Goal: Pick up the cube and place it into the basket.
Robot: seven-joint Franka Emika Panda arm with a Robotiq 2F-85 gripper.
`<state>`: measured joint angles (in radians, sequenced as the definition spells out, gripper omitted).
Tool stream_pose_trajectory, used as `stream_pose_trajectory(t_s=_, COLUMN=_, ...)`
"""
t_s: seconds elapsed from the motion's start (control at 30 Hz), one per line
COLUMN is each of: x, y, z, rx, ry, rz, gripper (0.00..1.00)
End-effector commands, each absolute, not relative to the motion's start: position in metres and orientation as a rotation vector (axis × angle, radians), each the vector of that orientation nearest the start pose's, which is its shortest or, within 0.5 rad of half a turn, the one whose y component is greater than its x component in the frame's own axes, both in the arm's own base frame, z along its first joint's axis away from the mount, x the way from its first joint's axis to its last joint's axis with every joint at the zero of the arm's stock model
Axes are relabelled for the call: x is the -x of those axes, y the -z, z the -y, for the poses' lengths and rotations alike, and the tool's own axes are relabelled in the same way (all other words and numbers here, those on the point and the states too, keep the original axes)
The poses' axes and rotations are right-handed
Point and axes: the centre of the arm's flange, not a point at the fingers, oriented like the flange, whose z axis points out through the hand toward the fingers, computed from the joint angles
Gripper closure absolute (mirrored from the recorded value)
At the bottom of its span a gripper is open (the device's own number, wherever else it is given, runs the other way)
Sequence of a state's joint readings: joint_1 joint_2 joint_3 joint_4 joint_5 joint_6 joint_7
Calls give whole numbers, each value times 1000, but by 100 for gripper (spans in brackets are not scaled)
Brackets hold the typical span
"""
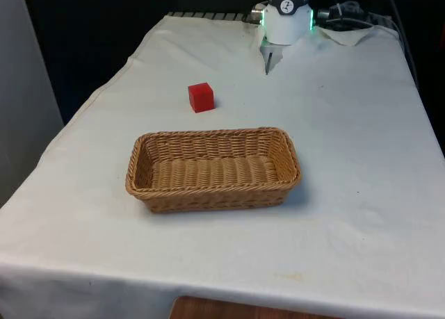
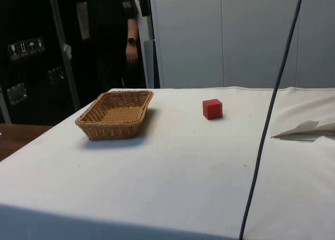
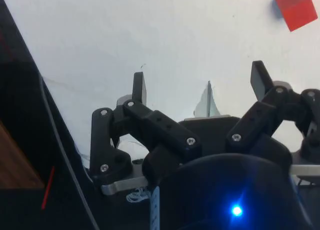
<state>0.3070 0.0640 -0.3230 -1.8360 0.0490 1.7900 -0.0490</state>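
A red cube [image 1: 201, 96] sits on the white cloth, a little beyond the basket and towards the front view's left. In the side view the cube [image 2: 212, 109] stands apart from the basket, with bare cloth between them. The wicker basket [image 1: 208, 135] is oblong and has nothing in it; its rim [image 2: 112, 127] shows in the side view too. My gripper [image 3: 199, 84] hangs open over bare cloth, nothing between its fingers [image 3: 139, 87]. In the wrist view the cube [image 3: 296, 8] lies well off to one side of the fingers, not between them.
The robot's white base [image 1: 288, 17] stands at the table's far end, with folds of cloth beside it. A dark cable [image 2: 272, 109] hangs across the side view. A person [image 2: 131, 38] stands behind the table near the basket's end.
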Motion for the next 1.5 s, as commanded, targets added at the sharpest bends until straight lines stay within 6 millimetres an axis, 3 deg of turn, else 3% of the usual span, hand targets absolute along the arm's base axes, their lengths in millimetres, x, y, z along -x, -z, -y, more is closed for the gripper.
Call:
stream_pose_trajectory(t_s=0.0, x=-568, y=-483, z=2, rx=3107, ry=-164, rz=30, gripper=0)
stream_pose_trajectory(t_s=1.0, x=-489, y=-446, z=36, rx=3083, ry=-96, rz=49, gripper=0)
stream_pose_trajectory(t_s=1.47, x=-479, y=-436, z=56, rx=3098, ry=-49, rz=121, gripper=0)
